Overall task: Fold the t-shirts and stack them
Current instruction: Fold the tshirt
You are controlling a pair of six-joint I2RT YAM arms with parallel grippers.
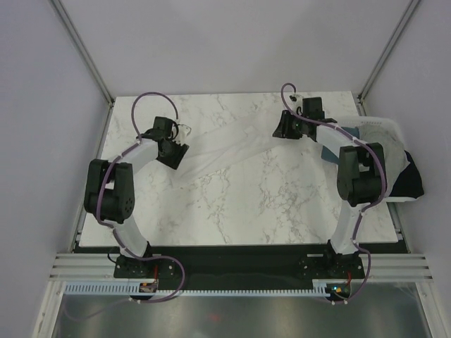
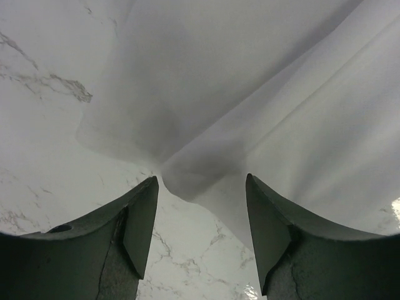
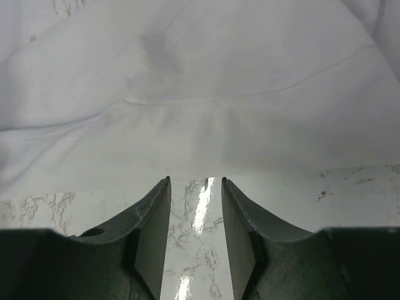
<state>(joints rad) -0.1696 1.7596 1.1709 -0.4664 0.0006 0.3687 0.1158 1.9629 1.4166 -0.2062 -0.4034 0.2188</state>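
Fingers (image 2: 140,219) apart, white t-shirt (image 2: 250,94) near, teal t-shirt (image 1: 330,153) at far right

From above, the white t-shirt (image 1: 225,144) nearly melts into the pale surface (image 1: 232,204), so its outline is hard to trace; the right arm (image 1: 359,176) hides part of the teal-blue t-shirt (image 1: 328,152) and the black t-shirt (image 1: 410,184); in the left wrist view the white cloth (image 2: 250,94) runs off the top and right edges; in the right wrist view it (image 3: 200,81) runs off the top and both sides; the left fingers (image 2: 134,231) and right fingers (image 3: 150,237) are cut off at the bottom.
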